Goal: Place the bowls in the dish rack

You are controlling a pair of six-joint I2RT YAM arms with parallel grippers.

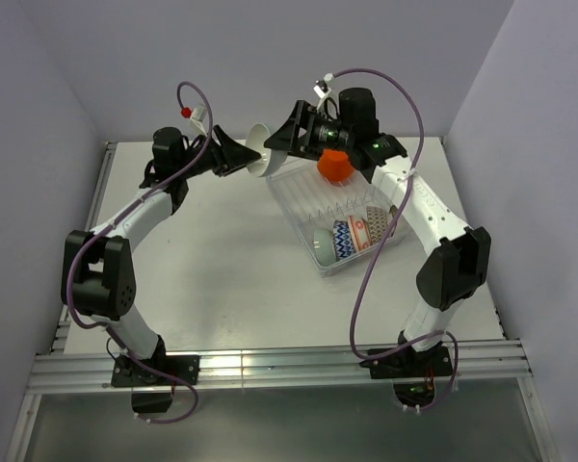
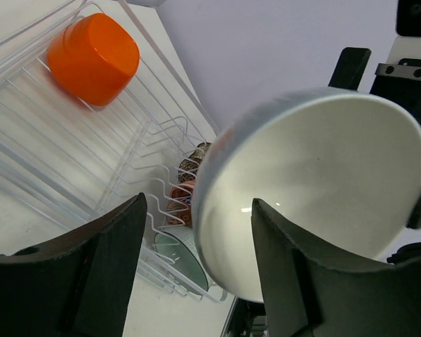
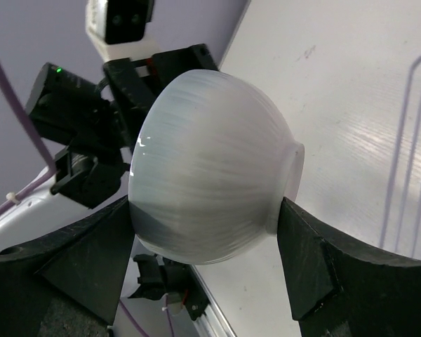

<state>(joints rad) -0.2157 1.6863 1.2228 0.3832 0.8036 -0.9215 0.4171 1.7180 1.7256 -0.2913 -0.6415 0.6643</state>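
A white bowl [image 1: 260,149] hangs in the air between my two grippers, above the far end of the clear dish rack [image 1: 303,197]. My right gripper [image 3: 205,203] is shut on the white bowl [image 3: 210,168], one finger on each side of its outside. My left gripper [image 2: 196,203] is open: one finger sits inside the bowl [image 2: 316,182], the other stands clear of its rim. A plain orange-red bowl [image 1: 334,166] lies at the rack's far end and also shows in the left wrist view [image 2: 95,57]. Several bowls stand at the near end: pale teal [image 1: 323,245], blue-and-white patterned [image 1: 343,238], red-pink patterned [image 1: 364,229].
The rack [image 2: 70,147] lies slanted on the white table [image 1: 212,260], right of centre; its middle rows of prongs hold nothing. Purple-grey walls close in on the left, back and right. A raised rail runs along the table's left edge [image 1: 94,202].
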